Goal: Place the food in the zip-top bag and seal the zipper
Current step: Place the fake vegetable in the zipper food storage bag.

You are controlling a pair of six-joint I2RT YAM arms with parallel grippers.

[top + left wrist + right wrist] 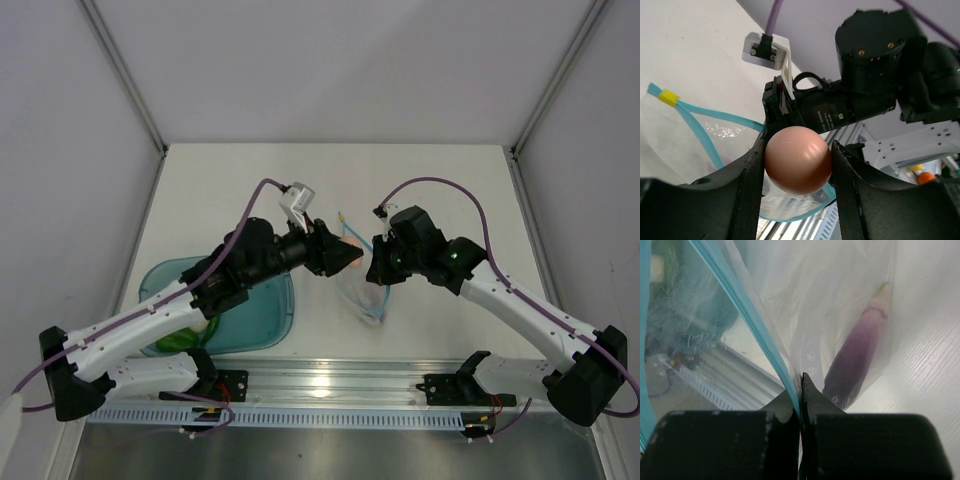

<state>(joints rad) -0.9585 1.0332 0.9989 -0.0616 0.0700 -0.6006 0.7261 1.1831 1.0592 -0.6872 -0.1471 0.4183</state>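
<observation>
Overhead, I'm hovering my left pincer (348, 256) just beside the zip-top bag (366, 298). Left wrist: I'm clamping a peach-orange ball (798, 160). Right wrist: my right pincer (801, 384) is pinching the zipper (765, 347), eggplant (855, 360) already inside. I'm judging this the loading step; next I'm needing a release squarely over the mouth.
</observation>
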